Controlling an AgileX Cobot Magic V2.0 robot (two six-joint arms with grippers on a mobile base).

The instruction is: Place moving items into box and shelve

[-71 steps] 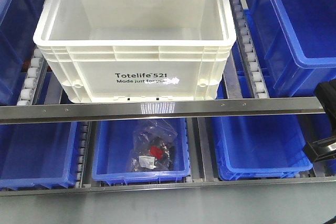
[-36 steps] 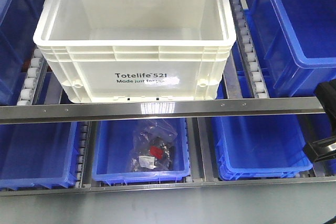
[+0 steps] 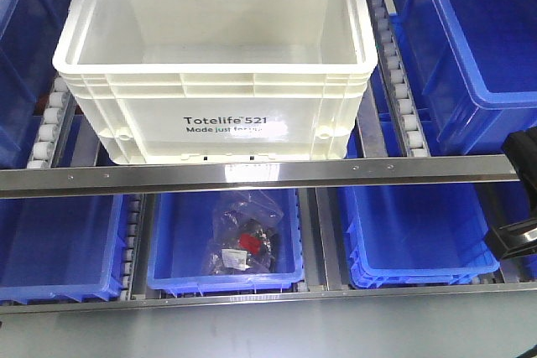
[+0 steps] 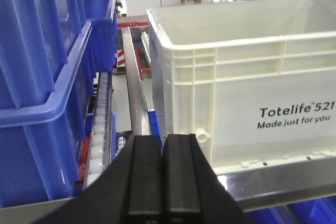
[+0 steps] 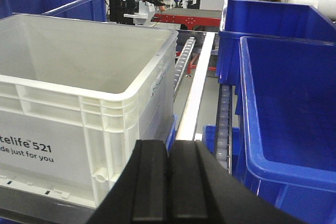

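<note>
White crate (image 3: 218, 81) sits on shelf rollers (image 3: 403, 98); left pincer (image 4: 161, 179) and right pincer (image 5: 168, 182) closed, empty. Push evenly on both front corners.

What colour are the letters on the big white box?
Black. The print on the white box reads clearest in the left wrist view.

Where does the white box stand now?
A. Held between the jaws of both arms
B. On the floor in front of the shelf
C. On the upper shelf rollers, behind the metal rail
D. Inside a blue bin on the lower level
C: the front view shows the white box on the upper level, behind the metal rail, between blue bins.
</note>
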